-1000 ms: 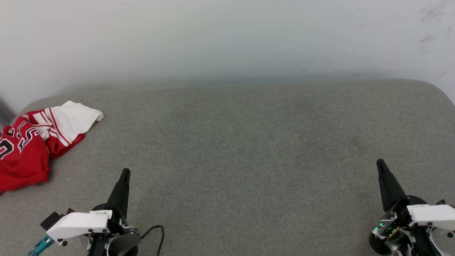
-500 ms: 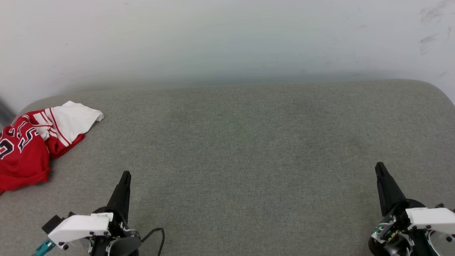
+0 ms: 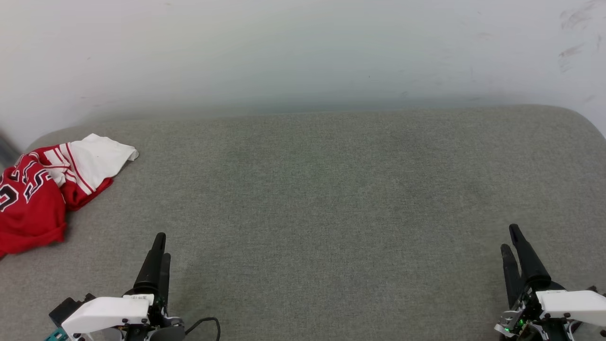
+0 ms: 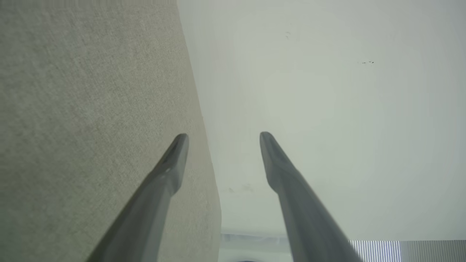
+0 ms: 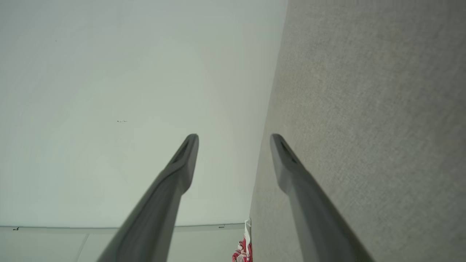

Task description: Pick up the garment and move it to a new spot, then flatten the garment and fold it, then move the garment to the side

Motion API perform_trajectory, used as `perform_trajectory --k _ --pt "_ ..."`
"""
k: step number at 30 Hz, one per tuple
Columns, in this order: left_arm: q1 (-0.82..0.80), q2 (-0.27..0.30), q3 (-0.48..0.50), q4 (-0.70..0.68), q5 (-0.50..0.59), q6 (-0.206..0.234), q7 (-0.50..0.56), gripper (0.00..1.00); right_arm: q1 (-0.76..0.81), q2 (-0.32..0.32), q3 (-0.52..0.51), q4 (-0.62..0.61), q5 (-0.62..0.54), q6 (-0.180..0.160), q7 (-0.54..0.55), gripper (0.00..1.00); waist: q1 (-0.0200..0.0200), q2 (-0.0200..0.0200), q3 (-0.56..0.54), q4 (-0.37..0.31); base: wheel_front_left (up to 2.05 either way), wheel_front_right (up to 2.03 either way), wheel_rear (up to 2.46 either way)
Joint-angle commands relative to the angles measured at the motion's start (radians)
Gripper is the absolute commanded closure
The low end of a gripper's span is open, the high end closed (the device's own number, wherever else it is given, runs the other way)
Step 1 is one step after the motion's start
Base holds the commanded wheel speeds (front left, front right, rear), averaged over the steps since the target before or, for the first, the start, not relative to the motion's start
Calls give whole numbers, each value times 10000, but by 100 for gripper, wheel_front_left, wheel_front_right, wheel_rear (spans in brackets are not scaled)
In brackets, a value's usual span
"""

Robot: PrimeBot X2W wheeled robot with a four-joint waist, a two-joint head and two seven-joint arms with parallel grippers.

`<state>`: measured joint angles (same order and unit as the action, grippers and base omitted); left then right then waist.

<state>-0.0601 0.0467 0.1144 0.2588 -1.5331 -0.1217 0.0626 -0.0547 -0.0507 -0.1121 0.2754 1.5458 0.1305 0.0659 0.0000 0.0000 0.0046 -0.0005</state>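
Note:
The garment (image 3: 42, 189), red with a white sleeve and black-and-white lettering, lies crumpled at the far left of the grey padded table (image 3: 331, 189), partly cut off by the picture's edge. A sliver of the garment (image 5: 244, 251) also peeks in at the bottom of the right wrist view. My left gripper (image 3: 161, 248) sits at the lower left, well to the right of and nearer than the garment, open and holding nothing (image 4: 222, 135). At the lower right, my right gripper (image 3: 510, 239) stands open and empty too (image 5: 233, 136).
A white wall (image 3: 303, 52) runs along the table's far edge. The table's rounded right corner (image 3: 580, 118) shows at the far right. A black cable (image 3: 208, 324) loops beside my left wrist.
Both grippers have gone from shut to open and drawn back toward the near edge. The garment has not moved.

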Motion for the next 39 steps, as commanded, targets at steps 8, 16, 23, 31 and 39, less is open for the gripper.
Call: perform_trajectory --k 8,16,23,31,39 --pt "-48 21 -9 -870 2059 489 -442 0 -5 -4 -213 -728 -1837 1 -450 0 0 0 32 9 0 0 0" --pt "120 24 -141 -1327 3828 1004 -773 0 131 -3 -100 -1450 -3834 1 -781 0 0 0 47 9 0 0 0" --pt "253 26 -330 -1592 5373 1333 -1042 0 302 -3 210 -1940 -5631 1 -1053 0 0 0 64 12 0 0 0" --pt "410 89 -751 -1772 7110 1673 -1321 0 523 -2 478 -2269 -7389 1 -1336 0 0 0 78 38 0 0 0" --pt "556 427 -1450 -2015 8664 2198 -1647 0 743 -1 627 -2523 -9215 2 -1669 0 0 0 81 50 0 0 0"
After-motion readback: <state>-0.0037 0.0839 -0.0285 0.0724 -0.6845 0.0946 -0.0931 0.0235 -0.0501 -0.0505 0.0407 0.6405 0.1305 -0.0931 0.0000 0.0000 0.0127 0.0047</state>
